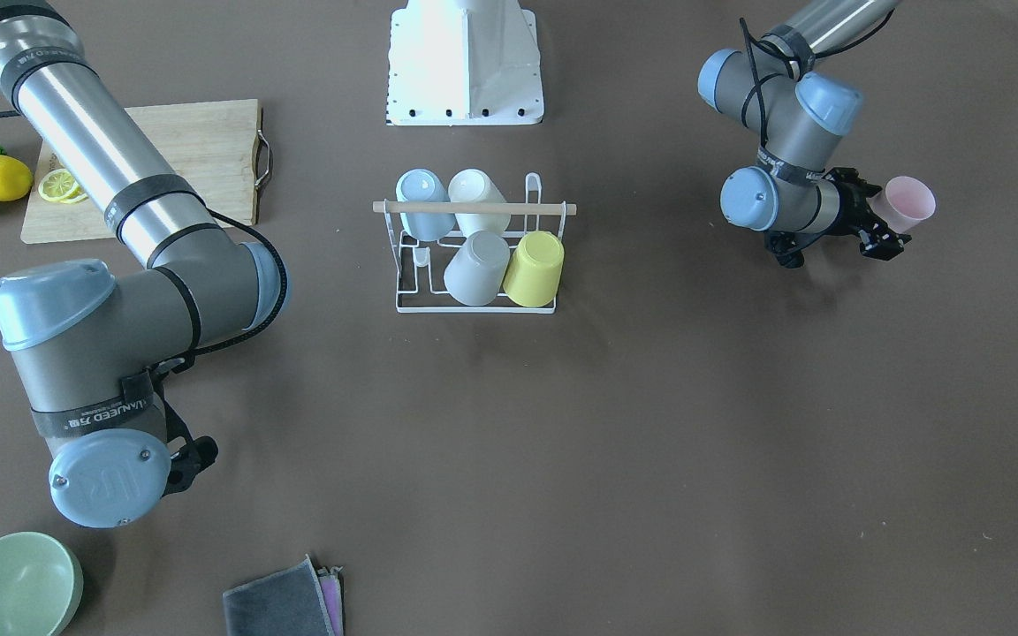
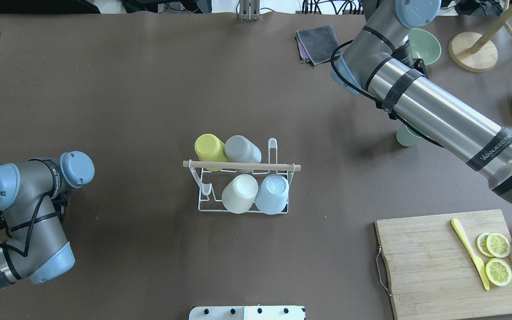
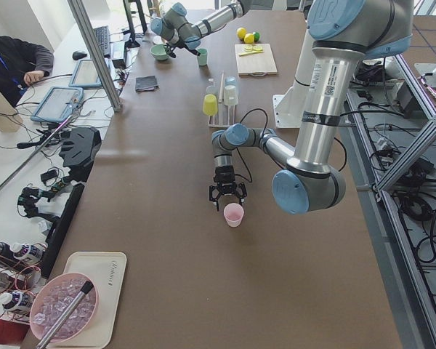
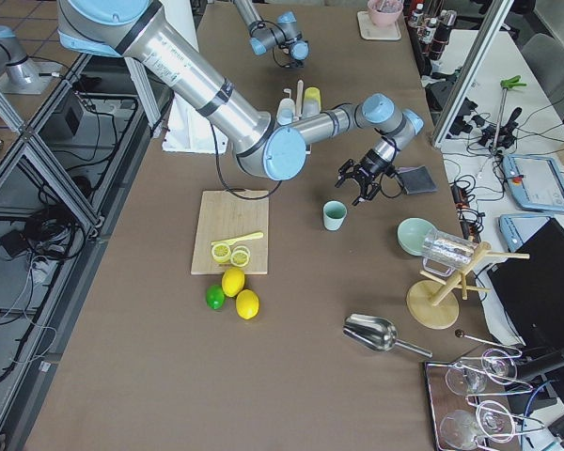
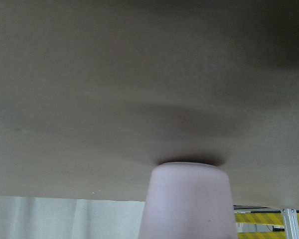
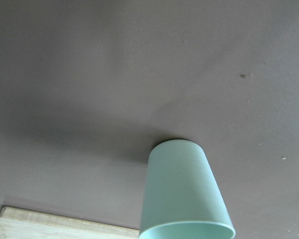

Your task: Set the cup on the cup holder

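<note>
The cup holder [image 1: 544,208] stands in the middle of the table [image 1: 650,442], straight out from my base, with four cups upended on its prongs: a blue cup [image 1: 423,203] and a cream cup [image 1: 478,200] in the row nearer my base, a grey cup [image 1: 476,268] and a yellow cup [image 1: 535,268] in the row farther from it. One prong at the end of the far row, beside the grey cup, is bare. Well off to the left of the cup holder a pink cup [image 1: 909,203] stands mouth up on the table. My left fingers [image 1: 882,245] hang just over and behind it, spread apart with nothing between them. The pink cup sits right at their tips, and I can't make out any contact. Well off to the right of the cup holder, and a little farther from my base, a green cup [image 4: 335,215] also stands mouth up. My right fingers [image 4: 355,178] hover close above it, apart from it. They are set wide open.
</note>
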